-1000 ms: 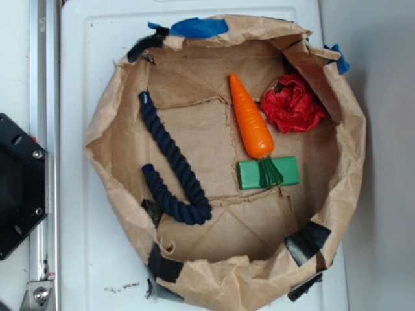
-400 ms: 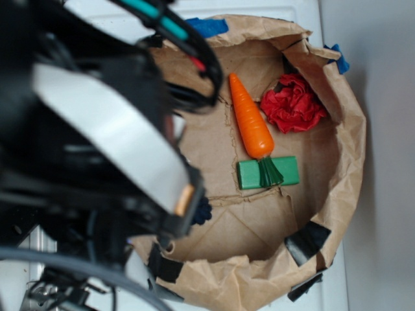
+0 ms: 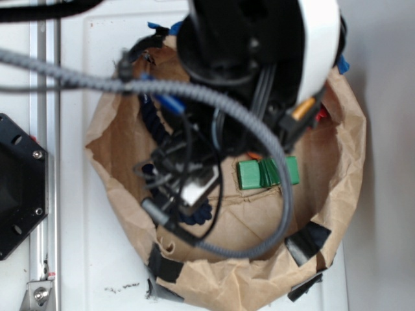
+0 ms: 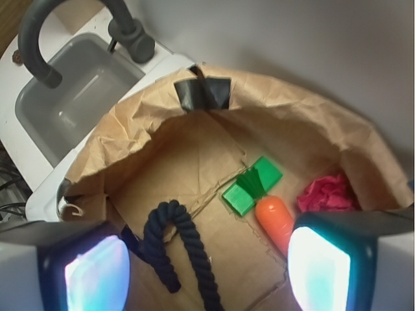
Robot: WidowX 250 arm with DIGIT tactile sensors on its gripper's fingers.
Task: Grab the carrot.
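Since the frame a moment before, the arm has swung from the left side of the exterior view to the upper middle, and it now covers the carrot's body and most of the red paper ball there. Its black-and-white housing (image 3: 259,45) sits over the paper-lined basket (image 3: 350,162) toward 12 o'clock, pointing down into it, with grey and black cables looping toward 7 o'clock.

From the wrist view the pincer (image 4: 207,269) is spread wide, its two pads at the lower corners, the left pad (image 4: 97,275) and the right pad (image 4: 321,269) well apart. It holds nothing and touches nothing.

Between the pads, toward 4 o'clock of the wrist view, lies the carrot (image 4: 275,220), its narrow end hidden behind the right pad. Its dark green tuft (image 4: 249,184) lies across the green block (image 4: 253,184), at 11 o'clock from the orange body. Near the carrot at 3 o'clock is the red paper ball (image 4: 327,194). A dark blue rope (image 4: 175,240) curls at 7 o'clock. A grey sink (image 4: 71,97) with a dark faucet (image 4: 39,39) is at 10 o'clock, outside the basket, on the white worktop (image 3: 84,259).
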